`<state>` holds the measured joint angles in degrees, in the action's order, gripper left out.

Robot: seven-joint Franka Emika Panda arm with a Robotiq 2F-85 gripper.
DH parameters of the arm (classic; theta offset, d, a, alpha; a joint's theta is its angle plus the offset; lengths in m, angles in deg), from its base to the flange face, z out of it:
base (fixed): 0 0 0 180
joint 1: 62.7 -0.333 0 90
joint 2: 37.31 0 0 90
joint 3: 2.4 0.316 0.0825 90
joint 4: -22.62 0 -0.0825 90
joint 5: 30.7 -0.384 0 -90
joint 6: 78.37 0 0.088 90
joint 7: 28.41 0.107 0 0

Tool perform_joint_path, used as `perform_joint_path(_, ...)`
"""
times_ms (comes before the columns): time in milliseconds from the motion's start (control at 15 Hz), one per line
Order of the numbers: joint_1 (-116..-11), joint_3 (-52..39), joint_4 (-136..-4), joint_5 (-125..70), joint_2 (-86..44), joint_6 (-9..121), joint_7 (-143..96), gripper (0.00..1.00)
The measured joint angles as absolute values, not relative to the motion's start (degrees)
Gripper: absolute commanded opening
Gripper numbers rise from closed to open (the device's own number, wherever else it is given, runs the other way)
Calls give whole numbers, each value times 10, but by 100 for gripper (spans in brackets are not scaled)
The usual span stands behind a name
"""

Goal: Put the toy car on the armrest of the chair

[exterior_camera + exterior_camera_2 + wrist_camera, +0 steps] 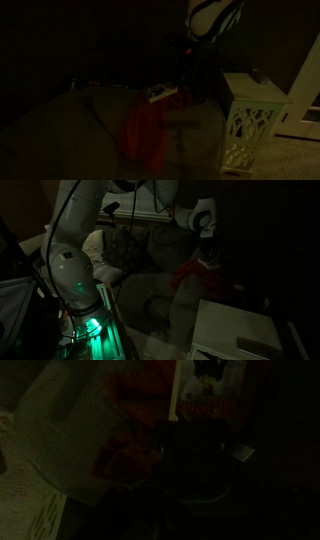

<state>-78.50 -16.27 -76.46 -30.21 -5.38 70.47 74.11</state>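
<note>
Toy car [160, 95] — the small pale-and-red shape, as far as the dark frames allowed — lay on the armchair [150, 260] at the upper edge of a red cloth [145, 135], near a white lattice side table [250, 115]. The gripper [208, 252] hung just above that spot, pointing down. Whether its jaws were spread or closed on anything could not be told, since every view was too dim. Judged from its size, the car was probably light, rigid plastic or metal, smooth-sided and on wheels — liable to roll or twist out of a loose pinch. The safest hold looked to be across the body's two flat sides, mid-length, clear of the cloth beneath. On a padded armrest it might slide, so a gentle, level set-down seemed wise.
</note>
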Motion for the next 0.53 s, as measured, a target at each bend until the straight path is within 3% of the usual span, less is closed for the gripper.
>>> perform_joint_path(533,-845,-254,-636,-132,72,592,995,42)
